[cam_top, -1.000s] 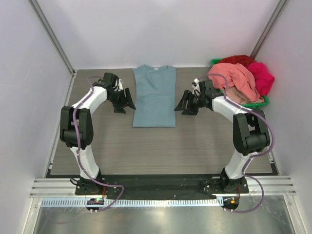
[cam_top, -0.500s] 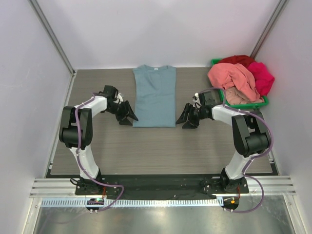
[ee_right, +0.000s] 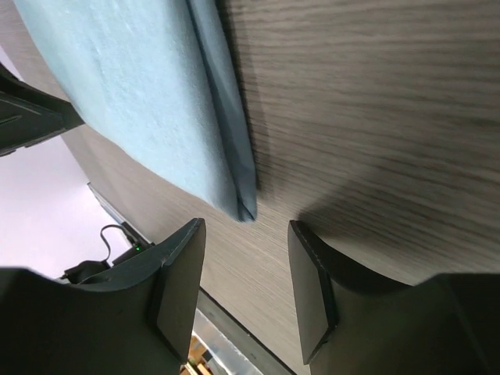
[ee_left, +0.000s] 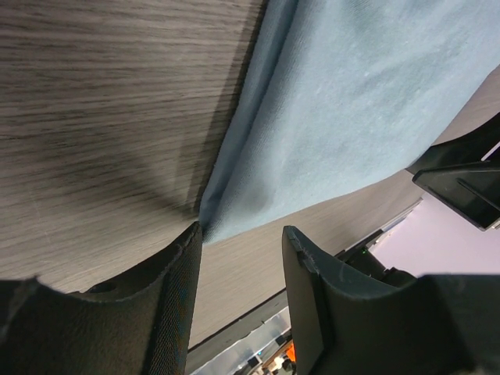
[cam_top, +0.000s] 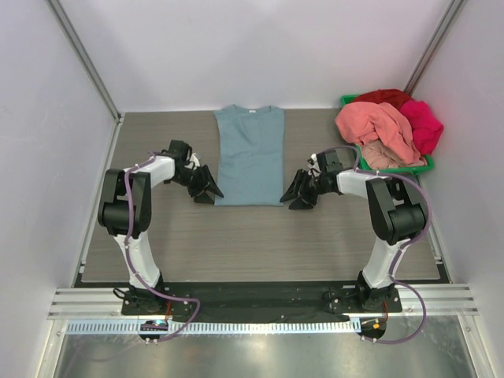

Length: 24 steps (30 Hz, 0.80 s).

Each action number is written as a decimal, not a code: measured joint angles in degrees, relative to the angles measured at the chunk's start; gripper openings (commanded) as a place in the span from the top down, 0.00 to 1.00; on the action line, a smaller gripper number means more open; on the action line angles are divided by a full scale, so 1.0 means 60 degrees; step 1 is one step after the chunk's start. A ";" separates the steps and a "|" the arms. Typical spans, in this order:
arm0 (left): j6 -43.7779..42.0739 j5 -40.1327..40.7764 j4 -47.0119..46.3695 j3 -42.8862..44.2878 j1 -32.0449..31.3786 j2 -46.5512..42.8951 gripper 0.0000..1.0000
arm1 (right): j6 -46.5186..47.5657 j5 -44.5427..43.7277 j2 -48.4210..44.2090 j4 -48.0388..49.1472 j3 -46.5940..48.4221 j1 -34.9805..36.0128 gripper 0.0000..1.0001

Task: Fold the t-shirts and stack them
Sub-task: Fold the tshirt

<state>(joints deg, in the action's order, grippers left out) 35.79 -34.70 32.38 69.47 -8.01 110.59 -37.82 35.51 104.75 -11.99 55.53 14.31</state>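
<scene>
A dusty blue-grey t-shirt (cam_top: pixel 250 153) lies flat on the table with its sides folded in, collar at the far end. My left gripper (cam_top: pixel 211 194) sits low at its near left corner (ee_left: pixel 215 223), jaws open with the corner between them. At the near right corner (ee_right: pixel 244 205) my right gripper (cam_top: pixel 296 197) is also low and open, the corner between its fingers. More t-shirts are heaped in the bin: salmon-pink (cam_top: pixel 378 127), magenta (cam_top: pixel 425 124) and red (cam_top: pixel 384 97).
The green plastic bin (cam_top: pixel 424 165) stands at the back right against the wall. Grey wood-grain table (cam_top: pixel 260 236) stretches toward the arm bases. White enclosure walls close in left, right and back.
Both grippers have come down along the shirt's sides to its near corners and moved inward. Their jaws have narrowed somewhat. The shirt has not moved.
</scene>
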 measured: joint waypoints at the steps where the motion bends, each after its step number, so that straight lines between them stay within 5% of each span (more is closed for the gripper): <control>1: -0.0004 0.0000 0.0000 0.0000 0.0000 0.0022 0.53 | -0.0036 0.0047 0.0058 0.0025 0.0044 0.0022 0.48; 15: -0.0029 -0.0047 0.0040 -0.0047 0.0000 0.0204 0.51 | -0.0379 0.0302 0.0754 0.0342 0.0696 0.0288 0.50; 24: 0.0011 -0.0091 0.0051 -0.0135 -0.0026 0.0259 0.64 | -0.0484 0.0302 0.0758 0.0353 0.0641 0.0313 0.53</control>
<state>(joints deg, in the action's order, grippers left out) 35.86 -35.24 32.69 68.66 -8.16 112.14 -40.73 37.32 109.30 -9.87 59.37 16.19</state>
